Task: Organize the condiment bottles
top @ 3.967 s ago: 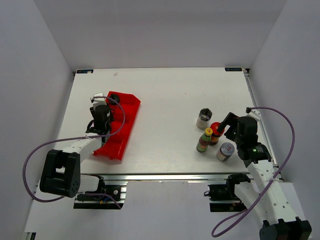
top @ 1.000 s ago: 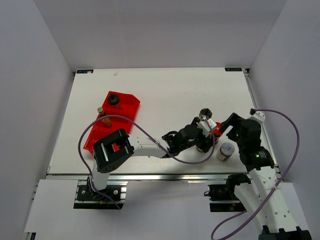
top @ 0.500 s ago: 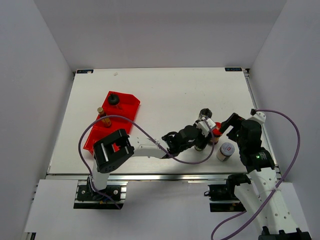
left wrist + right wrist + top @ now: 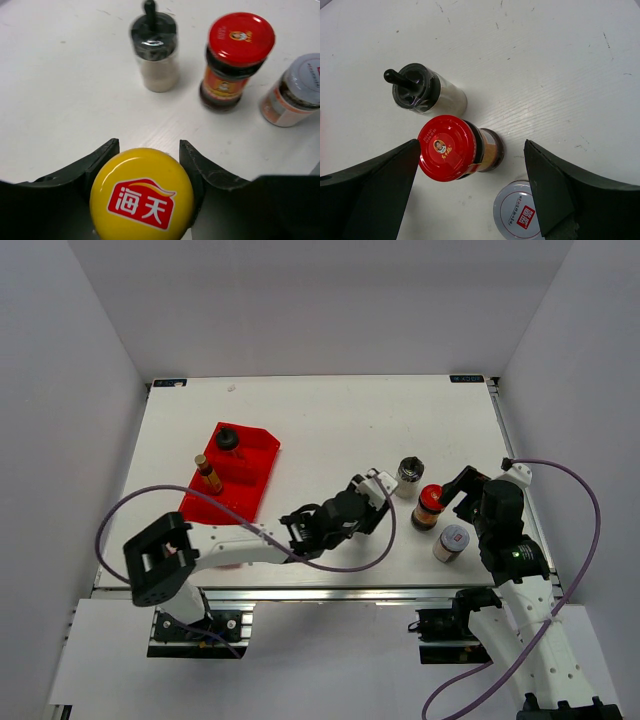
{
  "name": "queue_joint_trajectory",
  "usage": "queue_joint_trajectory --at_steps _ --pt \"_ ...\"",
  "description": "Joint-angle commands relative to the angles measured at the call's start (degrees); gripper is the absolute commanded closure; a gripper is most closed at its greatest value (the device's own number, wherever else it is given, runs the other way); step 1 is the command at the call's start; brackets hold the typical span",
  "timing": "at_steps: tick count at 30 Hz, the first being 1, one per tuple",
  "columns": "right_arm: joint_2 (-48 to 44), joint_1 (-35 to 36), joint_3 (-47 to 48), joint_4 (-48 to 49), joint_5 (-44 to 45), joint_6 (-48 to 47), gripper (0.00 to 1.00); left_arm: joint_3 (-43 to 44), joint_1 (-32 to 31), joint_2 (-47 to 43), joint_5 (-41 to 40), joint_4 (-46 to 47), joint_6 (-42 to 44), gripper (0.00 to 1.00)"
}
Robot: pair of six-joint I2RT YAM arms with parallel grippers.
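My left gripper (image 4: 147, 152) is shut on a yellow-capped bottle (image 4: 142, 195). In the top view this gripper (image 4: 372, 490) is left of the group and hides the bottle. Three bottles stand at the right: a black-capped shaker (image 4: 408, 477), a red-capped jar (image 4: 428, 505) and a white-capped jar (image 4: 452, 540). My right gripper (image 4: 472, 145) is wide open above the red-capped jar (image 4: 451, 147), its left finger close to the cap. It shows in the top view (image 4: 452, 492). A brown-capped bottle (image 4: 207, 472) and a black-capped one (image 4: 227, 439) stand in the tray.
The red divided tray (image 4: 245, 490) lies at the left of the white table. The left arm reaches across the table's front from its base. The left wrist view shows the shaker (image 4: 154, 52), the red-capped jar (image 4: 239, 50) and the white-capped jar (image 4: 295, 95) ahead of the fingers.
My left gripper has pulled left and away from the group with the yellow-capped bottle in it. The right arm has hardly moved.
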Motion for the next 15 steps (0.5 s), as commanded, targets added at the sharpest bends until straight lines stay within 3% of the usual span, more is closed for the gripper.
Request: queue_joint_trajectory --at_steps 1,5,11,15 --pt "-0.3 -0.2 -0.3 2.1 -0.5 -0.1 0.11 -2.1 1.4 -11.1 -7.7 0.6 2.6 0.62" --pt "-0.3 -0.2 -0.1 1.7 -0.7 -0.1 0.11 -4.3 11.1 -17.9 -6.1 -5.6 -1.2 0.64" --pt "-0.1 -0.2 -0.1 2.0 -0.6 -0.1 0.11 -11.6 22.5 -31.1 -8.3 -6.4 0.5 0.63" --pt "0.0 -0.2 -0.2 2.2 -0.5 -0.1 0.11 -13.5 29.5 -34.3 -7.1 -8.1 0.0 0.62"
